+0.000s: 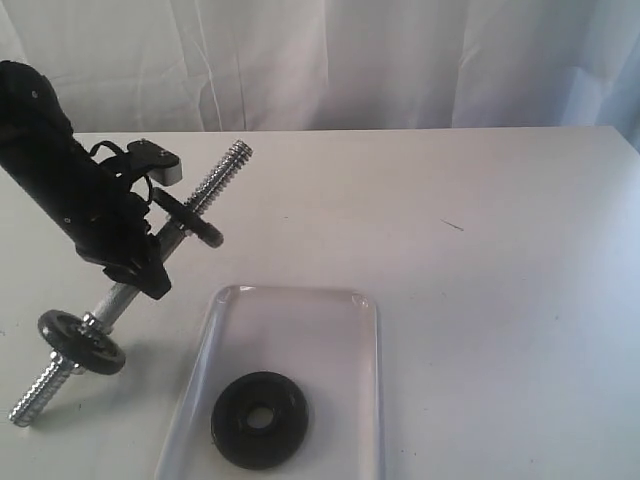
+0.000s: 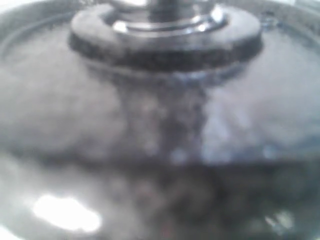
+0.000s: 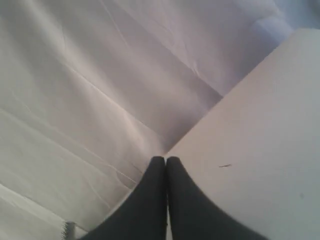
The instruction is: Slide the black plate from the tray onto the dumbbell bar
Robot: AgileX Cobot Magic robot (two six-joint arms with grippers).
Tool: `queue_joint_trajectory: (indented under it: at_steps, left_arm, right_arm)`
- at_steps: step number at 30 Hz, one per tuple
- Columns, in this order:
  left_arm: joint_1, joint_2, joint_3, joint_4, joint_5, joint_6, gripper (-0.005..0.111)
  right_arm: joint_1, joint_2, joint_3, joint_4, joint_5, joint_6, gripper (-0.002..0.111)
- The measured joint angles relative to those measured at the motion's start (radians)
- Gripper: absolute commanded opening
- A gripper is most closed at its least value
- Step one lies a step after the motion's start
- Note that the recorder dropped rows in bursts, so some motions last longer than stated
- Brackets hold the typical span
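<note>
The black plate (image 1: 260,420) lies flat in the near part of the white tray (image 1: 292,335). The dumbbell bar (image 1: 205,187) slants up off the table, one threaded end pointing to the back, the other low at the near left. It carries one small black disc (image 1: 82,342) near the low end and another (image 1: 188,215) further up. My left gripper (image 1: 145,272) clamps the bar between those discs. The left wrist view is a blur filled by a disc (image 2: 165,42) and a chrome collar (image 2: 165,15). My right gripper (image 3: 166,159) has its fingers pressed together, empty, above the table.
White curtain (image 1: 350,60) hangs behind the white table (image 1: 480,300). A small dark mark (image 1: 453,225) lies on the table at right. The tray's far rim (image 1: 300,290) sits just right of the bar. The right arm is outside the exterior view.
</note>
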Motion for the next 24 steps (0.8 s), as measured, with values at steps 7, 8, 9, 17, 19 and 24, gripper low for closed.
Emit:
queue_joint_trajectory:
  at_steps: [7, 8, 9, 17, 19, 24]
  left_arm:
    - [0.000, -0.110, 0.129, -0.012, -0.035, 0.004, 0.000]
    - [0.000, -0.120, 0.135, -0.015, -0.038, 0.004, 0.000]
    - [0.000, -0.136, 0.143, -0.023, -0.038, 0.007, 0.000]
    - [0.000, -0.195, 0.148, -0.048, -0.035, 0.013, 0.000]
    - [0.000, -0.197, 0.148, -0.048, -0.033, 0.013, 0.000]
    - [0.000, -0.197, 0.148, -0.046, -0.019, 0.024, 0.000]
  right_arm:
    - [0.000, 0.000, -0.011, 0.106, 0.121, 0.151, 0.000]
    - [0.000, 0.000, -0.028, 0.121, 0.155, 0.121, 0.000]
    - [0.000, 0.000, -0.077, 0.137, 0.205, 0.032, 0.000]
    - [0.000, 0.437, -0.651, 0.215, 0.733, -0.600, 0.000]
    - [0.000, 0.605, -0.784, 0.215, 0.825, -0.683, 0.000]
    - [0.023, 1.008, -1.126, 0.224, 1.085, -0.843, 0.000]
